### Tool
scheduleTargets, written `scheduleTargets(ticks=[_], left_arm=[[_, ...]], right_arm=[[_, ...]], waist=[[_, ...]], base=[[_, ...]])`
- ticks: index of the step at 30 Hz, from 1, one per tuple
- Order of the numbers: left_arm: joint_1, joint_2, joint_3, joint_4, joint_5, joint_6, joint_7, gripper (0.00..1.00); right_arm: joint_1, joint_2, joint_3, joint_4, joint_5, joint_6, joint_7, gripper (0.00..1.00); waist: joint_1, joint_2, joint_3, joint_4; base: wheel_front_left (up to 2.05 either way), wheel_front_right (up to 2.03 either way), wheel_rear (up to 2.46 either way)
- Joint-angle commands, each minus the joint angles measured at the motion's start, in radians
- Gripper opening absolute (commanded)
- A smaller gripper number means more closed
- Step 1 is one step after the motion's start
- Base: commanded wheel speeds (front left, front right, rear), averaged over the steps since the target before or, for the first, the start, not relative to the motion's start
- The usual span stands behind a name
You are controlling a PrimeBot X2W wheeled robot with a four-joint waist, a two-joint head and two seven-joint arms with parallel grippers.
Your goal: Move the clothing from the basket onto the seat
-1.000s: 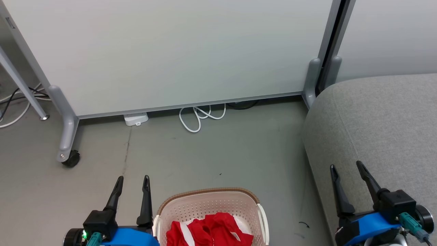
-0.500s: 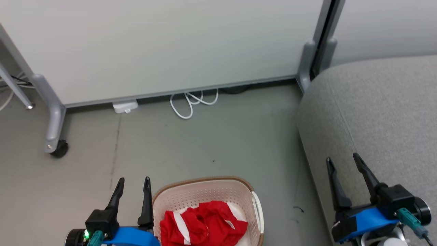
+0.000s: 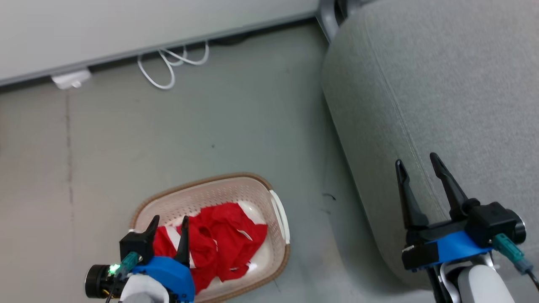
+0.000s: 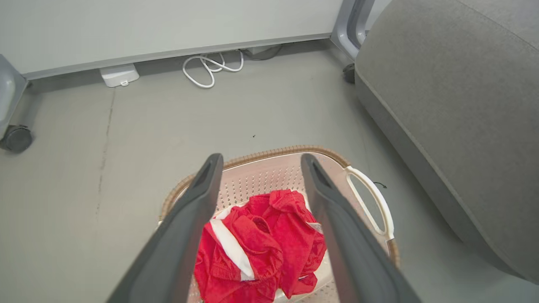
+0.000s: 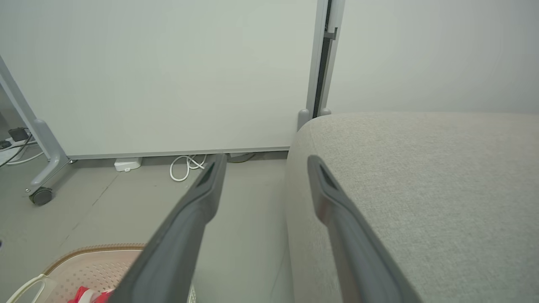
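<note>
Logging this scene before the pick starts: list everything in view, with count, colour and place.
clothing: one crumpled heap, red with white stripes, inside the basket
laundry basket: one, cream with brown rim, on the floor left of the sofa
sofa: one, grey fabric, right side
partition panels: two, pale grey, along the back
cable: one, white, coiled under a panel
small box: one, white, beside the cable
caster wheels: two, black, one far left and one at the back beside the sofa
floor: grey
left gripper: dark fingers, open, over the clothing
right gripper: dark fingers, open, over the sofa's edge
</note>
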Motion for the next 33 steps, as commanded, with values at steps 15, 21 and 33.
scheduleTargets(ticks=[15,21,33], left_arm=[[-0.264,0.041,-0.038,0.322,0.026,-0.004,0.072,1.0],[-0.332,0.057,-0.055,0.41,0.038,0.017,0.088,1.0],[-0.446,0.108,-0.098,0.581,0.052,-0.027,0.055,1.0]], right_arm=[[-0.1,-0.002,0.03,0.0,0.085,0.0,-0.049,1.0],[-0.123,-0.002,0.038,-0.023,0.105,0.0,-0.051,1.0],[-0.147,-0.002,0.06,-0.051,0.143,0.0,-0.051,1.0]], waist=[[0.0,0.0,0.349,-0.15],[0.0,0.0,0.428,-0.156],[0.0,0.0,0.524,-0.179]], base=[[0.0,0.0,0.0],[0.0,0.0,0.0],[0.0,0.0,0.0]])
